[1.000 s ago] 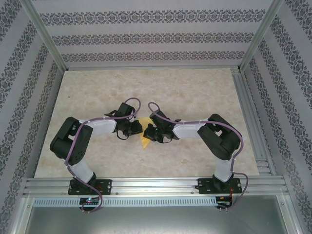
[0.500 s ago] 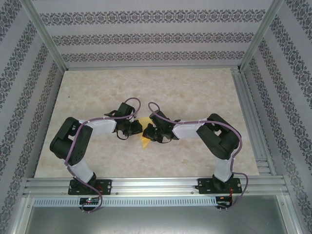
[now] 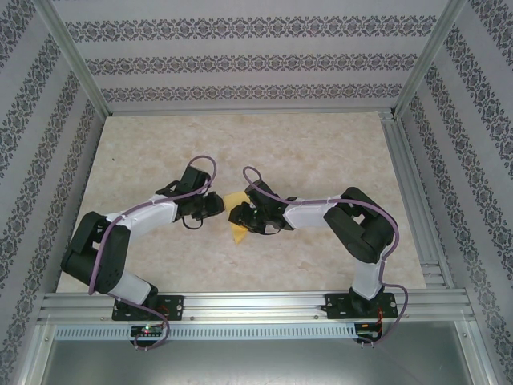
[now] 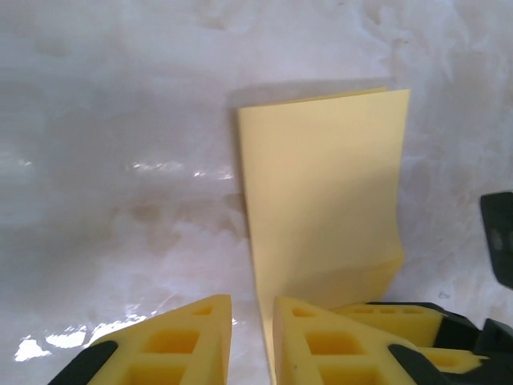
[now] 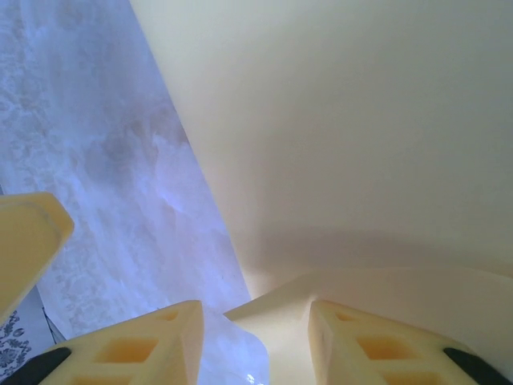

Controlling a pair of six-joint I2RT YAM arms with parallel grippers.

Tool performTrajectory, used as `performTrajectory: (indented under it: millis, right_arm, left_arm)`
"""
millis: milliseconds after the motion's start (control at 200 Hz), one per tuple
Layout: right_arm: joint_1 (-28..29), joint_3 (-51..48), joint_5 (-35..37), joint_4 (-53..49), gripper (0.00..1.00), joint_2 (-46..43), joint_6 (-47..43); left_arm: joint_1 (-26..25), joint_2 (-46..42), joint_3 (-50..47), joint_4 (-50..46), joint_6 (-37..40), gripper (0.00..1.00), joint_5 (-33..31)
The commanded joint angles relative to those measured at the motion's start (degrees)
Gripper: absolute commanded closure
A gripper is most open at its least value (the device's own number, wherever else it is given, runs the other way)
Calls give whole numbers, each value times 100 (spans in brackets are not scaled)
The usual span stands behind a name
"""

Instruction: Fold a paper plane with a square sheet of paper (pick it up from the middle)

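Observation:
The yellow-orange sheet of paper (image 3: 238, 233) sits mid-table between my two grippers, partly folded, with one flap raised. In the left wrist view the paper (image 4: 325, 192) is a tall rectangle. Its left edge runs down into the narrow gap of my left gripper (image 4: 252, 313), whose jaws stand slightly apart. My left gripper (image 3: 216, 205) is just left of the sheet. My right gripper (image 3: 236, 216) is over it from the right. In the right wrist view that gripper (image 5: 255, 317) is partly open, with a folded corner of the paper (image 5: 345, 136) between its fingers.
The marble-patterned table (image 3: 321, 152) extends around the sheet. An aluminium frame rail (image 3: 256, 303) runs along the near edge and patterned walls stand on three sides. A yellow fingertip of the left gripper (image 5: 24, 233) shows in the right wrist view.
My left arm's elbow has swung out to the left and its gripper has shifted slightly up and left. More yellow paper now shows between the grippers. The right gripper barely moved.

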Motion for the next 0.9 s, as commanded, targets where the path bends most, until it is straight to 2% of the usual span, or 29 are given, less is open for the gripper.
performTrajectory:
  millis: [0, 115, 250, 589, 734, 894]
  right_arm:
    - [6, -183, 315, -396, 59, 69, -19]
    - [6, -208, 328, -364, 59, 56, -25]
    - [6, -249, 341, -356, 65, 54, -8]
    - [-9, -270, 337, -435, 90, 108, 8]
    - [-19, -273, 333, -454, 99, 117, -1]
    - [-21, -269, 323, -468, 100, 126, -18]
  left_arm:
    - [44, -162, -142, -93, -105, 78, 78]
    - [47, -197, -173, -25, -48, 78, 336]
    - [37, -199, -173, 70, 20, 78, 660]
    - [-105, -4, -91, 212, 111, 79, 1078]
    - [-281, 199, 12, 248, 143, 82, 1142]
    - [-389, 454, 95, 365, 128, 89, 1253]
